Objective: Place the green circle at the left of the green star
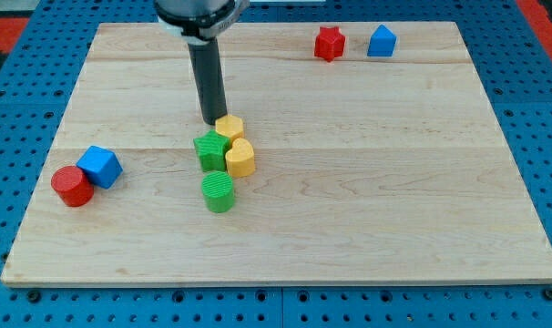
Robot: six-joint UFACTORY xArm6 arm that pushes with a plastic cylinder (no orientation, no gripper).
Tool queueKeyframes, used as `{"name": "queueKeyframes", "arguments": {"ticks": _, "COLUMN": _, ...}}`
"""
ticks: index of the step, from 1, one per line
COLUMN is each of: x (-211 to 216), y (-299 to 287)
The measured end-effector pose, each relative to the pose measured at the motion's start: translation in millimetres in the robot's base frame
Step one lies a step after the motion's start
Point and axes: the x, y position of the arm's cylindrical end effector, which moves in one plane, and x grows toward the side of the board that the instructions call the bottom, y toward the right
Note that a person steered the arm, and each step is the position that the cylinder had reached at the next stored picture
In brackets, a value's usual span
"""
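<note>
Green circle [219,192] sat just below the green star [209,150]; my tip [212,120], with no pincer, stood just above the star.

A pale wooden plank counter [349,200] fills most of the view under even, soft light. Around it on every side lies a blue perforated metal base [531,100] dotted with regular holes. At 1 o'clock, a red patch [545,11] shows.

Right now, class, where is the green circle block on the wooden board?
The green circle block sits left of the wooden board's centre, directly below the green star block and the yellow block.
</note>
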Motion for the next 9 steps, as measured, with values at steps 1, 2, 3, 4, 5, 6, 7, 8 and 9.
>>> {"name": "queueKeyframes", "arguments": {"ticks": 1, "x": -18.2, "y": -13.2}}
{"name": "queueKeyframes", "arguments": {"ticks": 2, "x": -22.2, "y": -87.8}}
{"name": "queueKeyframes", "arguments": {"ticks": 3, "x": 48.7, "y": -68.4}}
{"name": "queueKeyframes", "arguments": {"ticks": 4, "x": 92.9, "y": -49.0}}
{"name": "queueKeyframes", "arguments": {"ticks": 5, "x": 124.9, "y": -49.9}}
{"name": "queueKeyframes", "arguments": {"ticks": 6, "x": 169.5, "y": -15.5}}
{"name": "queueKeyframes", "arguments": {"ticks": 7, "x": 183.9, "y": 30.2}}
{"name": "queueKeyframes", "arguments": {"ticks": 8, "x": 145.2, "y": 23.8}}
{"name": "queueKeyframes", "arguments": {"ticks": 9, "x": 100.7, "y": -3.5}}
